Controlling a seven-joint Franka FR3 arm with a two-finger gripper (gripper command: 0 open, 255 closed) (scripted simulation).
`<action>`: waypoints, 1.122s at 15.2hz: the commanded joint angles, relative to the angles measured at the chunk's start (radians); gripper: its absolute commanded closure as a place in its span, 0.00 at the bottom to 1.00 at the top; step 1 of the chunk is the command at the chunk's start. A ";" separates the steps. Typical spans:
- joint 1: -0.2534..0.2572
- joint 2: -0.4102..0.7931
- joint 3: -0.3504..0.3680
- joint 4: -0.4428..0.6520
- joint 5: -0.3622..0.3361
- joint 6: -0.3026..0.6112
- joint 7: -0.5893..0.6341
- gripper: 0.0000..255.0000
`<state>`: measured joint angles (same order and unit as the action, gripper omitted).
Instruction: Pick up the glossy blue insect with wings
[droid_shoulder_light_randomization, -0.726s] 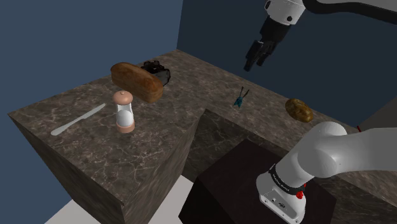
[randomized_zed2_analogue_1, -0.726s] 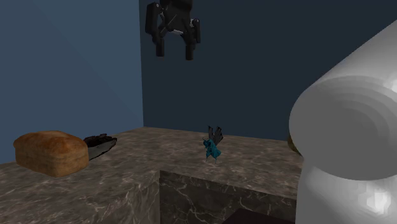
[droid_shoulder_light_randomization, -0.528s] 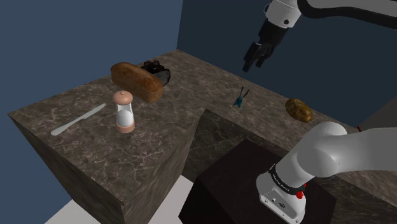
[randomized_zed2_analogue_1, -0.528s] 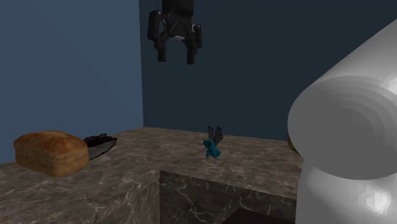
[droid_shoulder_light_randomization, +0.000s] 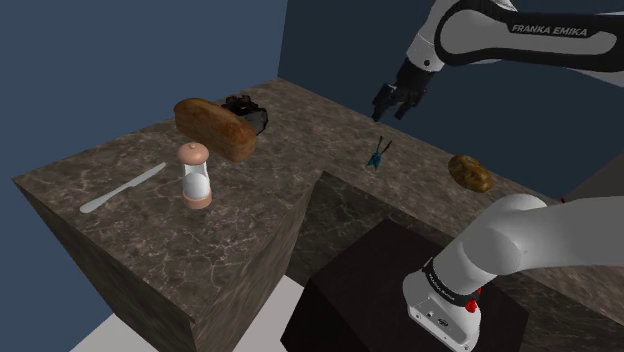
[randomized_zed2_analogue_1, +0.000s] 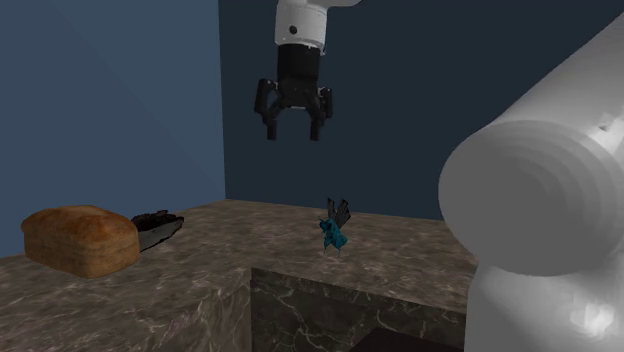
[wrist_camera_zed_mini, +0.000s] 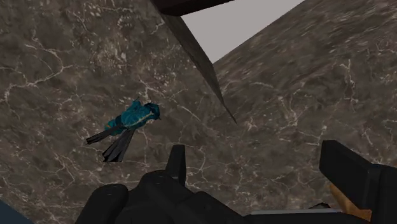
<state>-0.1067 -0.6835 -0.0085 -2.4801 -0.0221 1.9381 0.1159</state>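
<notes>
Dark marbled L-shaped table (droid_shoulder_light_randomization: 150, 225). White arm (droid_shoulder_light_randomization: 520, 35) reaching over far side. Brown bread loaf (droid_shoulder_light_randomization: 213, 127) toward far edge, well apart from task's thing. Black end effector (randomized_zed2_analogue_1: 292, 130) hovering well above table, fingers spread apart, grasping nothing. Glossy blue insect (randomized_zed2_analogue_1: 335, 230) with dark wings lying on table near inner corner of L cut-out, below end effector and a little aside, untouched. Judged early, approach stage: descent, centring over insect, closing and lift all left.

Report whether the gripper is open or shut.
Open. The gripper hangs in the air, its fingers apart with nothing between them; the blue insect sits lower down, not held.
</notes>
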 joint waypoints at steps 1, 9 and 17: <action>-0.029 0.033 -0.022 -0.031 -0.005 0.079 0.018 0.00; -0.130 0.186 -0.105 -0.112 -0.007 0.361 0.090 0.00; -0.195 0.384 -0.197 -0.140 0.042 0.627 0.126 0.00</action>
<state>-0.2980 -0.3258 -0.1976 -2.6223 0.0106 2.5347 0.2363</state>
